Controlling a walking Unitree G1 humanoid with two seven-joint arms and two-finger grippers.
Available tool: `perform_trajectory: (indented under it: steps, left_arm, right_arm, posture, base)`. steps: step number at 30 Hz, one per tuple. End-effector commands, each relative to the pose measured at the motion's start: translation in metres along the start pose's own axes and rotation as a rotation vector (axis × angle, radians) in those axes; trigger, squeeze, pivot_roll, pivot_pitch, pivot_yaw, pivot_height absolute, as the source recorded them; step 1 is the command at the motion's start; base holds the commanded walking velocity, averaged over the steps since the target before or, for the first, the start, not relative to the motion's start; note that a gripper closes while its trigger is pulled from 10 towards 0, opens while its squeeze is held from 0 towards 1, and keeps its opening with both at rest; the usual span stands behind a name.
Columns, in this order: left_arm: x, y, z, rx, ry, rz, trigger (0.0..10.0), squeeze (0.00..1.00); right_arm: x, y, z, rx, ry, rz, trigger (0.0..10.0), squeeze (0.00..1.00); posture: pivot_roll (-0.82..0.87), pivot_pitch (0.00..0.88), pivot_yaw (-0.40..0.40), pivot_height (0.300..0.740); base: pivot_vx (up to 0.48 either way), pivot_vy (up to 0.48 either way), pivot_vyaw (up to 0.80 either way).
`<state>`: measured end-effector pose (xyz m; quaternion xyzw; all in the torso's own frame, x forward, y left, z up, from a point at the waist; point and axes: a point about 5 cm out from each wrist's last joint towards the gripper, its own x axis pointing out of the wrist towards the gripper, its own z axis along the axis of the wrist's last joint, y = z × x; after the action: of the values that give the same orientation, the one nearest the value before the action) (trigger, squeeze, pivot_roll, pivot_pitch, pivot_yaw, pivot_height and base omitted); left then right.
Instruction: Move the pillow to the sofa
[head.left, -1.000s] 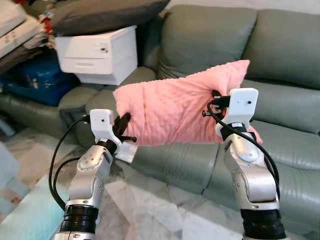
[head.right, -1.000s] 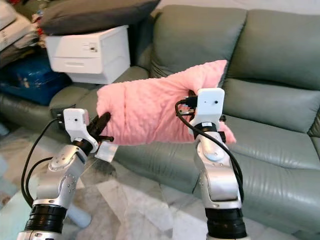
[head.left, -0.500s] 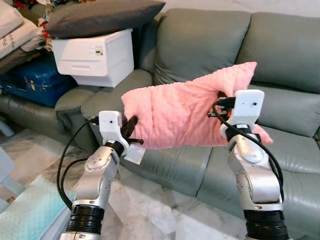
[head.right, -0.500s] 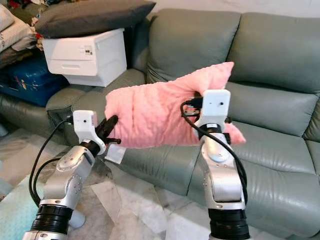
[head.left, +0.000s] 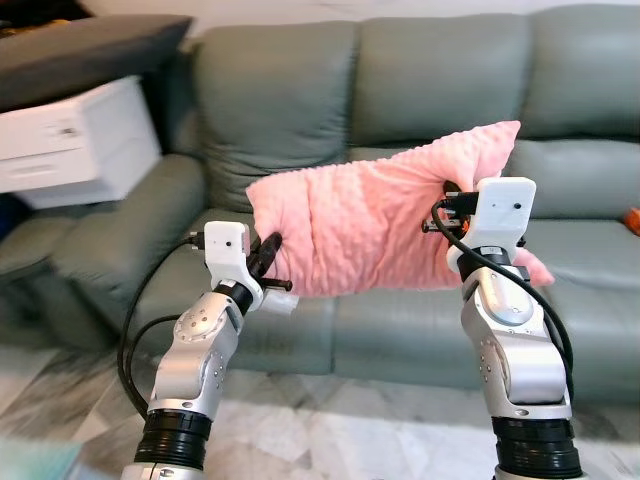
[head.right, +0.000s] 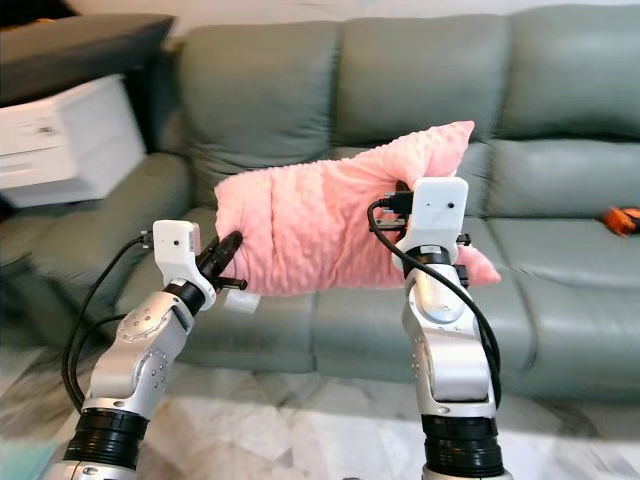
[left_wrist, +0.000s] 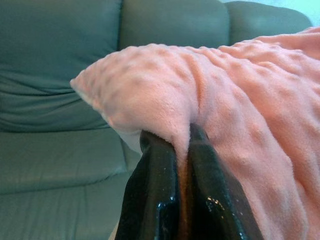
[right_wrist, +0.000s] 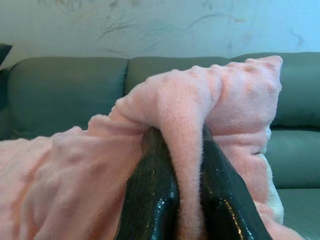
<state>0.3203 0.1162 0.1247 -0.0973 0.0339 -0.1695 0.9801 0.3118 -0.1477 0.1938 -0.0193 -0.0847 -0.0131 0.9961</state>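
In your left eye view, the pink pillow hangs in the air between both arms, in front of the green sofa and above its seat front, touching no cushion that you can see. The left gripper bites the pillow's lower left corner; the right gripper is buried in the pillow's right side, under the raised upper right corner. A white tag hangs just below the left gripper. At the sofa's left end you see a white box with a dark cushion on top. A small orange thing lies at the seat's right edge.

Your right eye view gives the same scene: pillow held level with the seat backs, left gripper at its left corner, right gripper on its right side, the floor pale marble below.

In your left wrist view, the two black fingers are pressed nearly together, pinching a fold of pillow between them, with the sofa behind.

In your right wrist view, the fingers clamp a thick ridge of pillow that bulges up between them; sofa backs and a pale wall sit beyond.
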Motion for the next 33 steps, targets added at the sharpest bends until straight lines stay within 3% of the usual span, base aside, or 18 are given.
perform_trajectory:
  steps: [1,33]
  left_arm:
    - [-0.0029,0.0096,0.0093,0.039,-0.029,0.019,10.0,0.00]
    - [-0.0068,0.0112,0.0085,0.039,-0.030,0.023,10.0,0.00]
  right_arm:
    - [0.0006,0.0116,0.0084,0.021,-0.043,0.033,10.0,0.00]
    - [-0.0027,0.0140,0.0067,0.026,-0.048,0.031,10.0,0.00]
  posture:
    - [-0.18,0.000,0.057,0.740]
    - [-0.18,0.000,0.072,0.740]
  base:
    - [0.255,0.000,0.00]
    - [0.024,0.000,0.00]
